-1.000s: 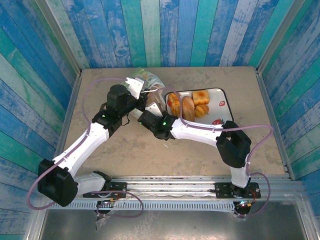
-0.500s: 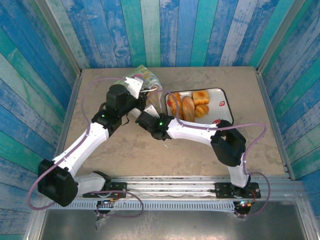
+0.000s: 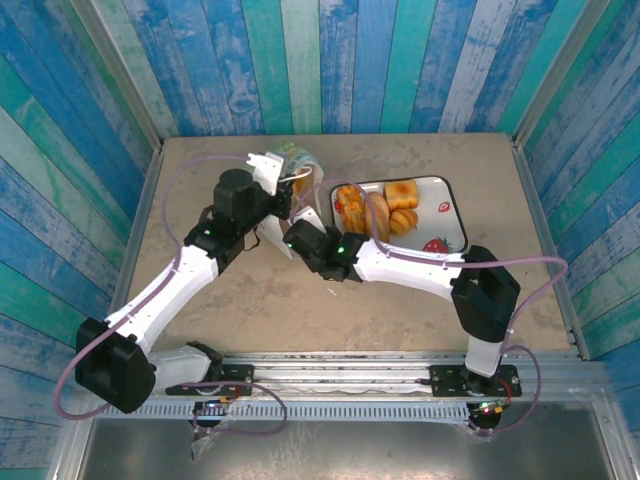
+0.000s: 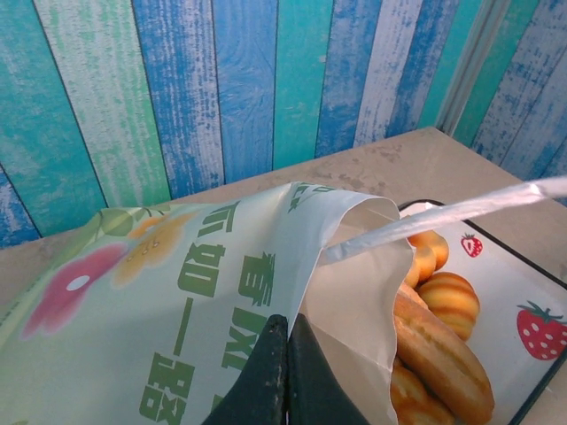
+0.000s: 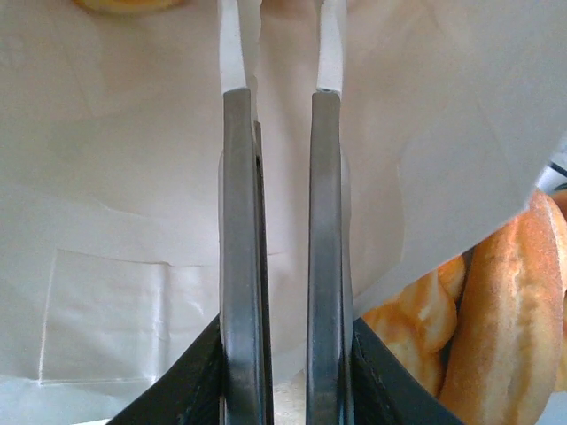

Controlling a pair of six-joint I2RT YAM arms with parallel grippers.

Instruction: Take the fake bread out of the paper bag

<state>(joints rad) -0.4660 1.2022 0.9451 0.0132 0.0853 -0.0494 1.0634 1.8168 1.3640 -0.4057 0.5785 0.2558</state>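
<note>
Right arm point(image 3: 400, 265) has shifted since a second ago: its elbow now stands farther out to the right, while the wrist remains close against the paper bag point(image 3: 300, 160). Left arm point(image 3: 165, 285) shows no change of place.

I note the left tool point(image 4: 285, 323) with its jaws fully together, pinching the edge of the bag's mouth. The bag's outer face in the left wrist view carries green lettering and a pink flower. One thin white handle point(image 4: 443, 212) runs taut from the mouth toward the right.

I note the right tool point(image 5: 279, 93) with its jaws close and parallel, a narrow gap between them, set against plain white paper of the bag. Whether it has hold of that paper I cannot tell.

The bag sits at the far middle of the worktop point(image 3: 260, 300), just left of the strawberry-print tray point(image 3: 445, 215). The fake bread point(image 3: 380, 210) lies on that tray, several golden-orange and brown pieces touching one another, right beside the bag's open mouth. An orange sliver shows at the top edge of the right wrist view; I cannot identify it.
</note>
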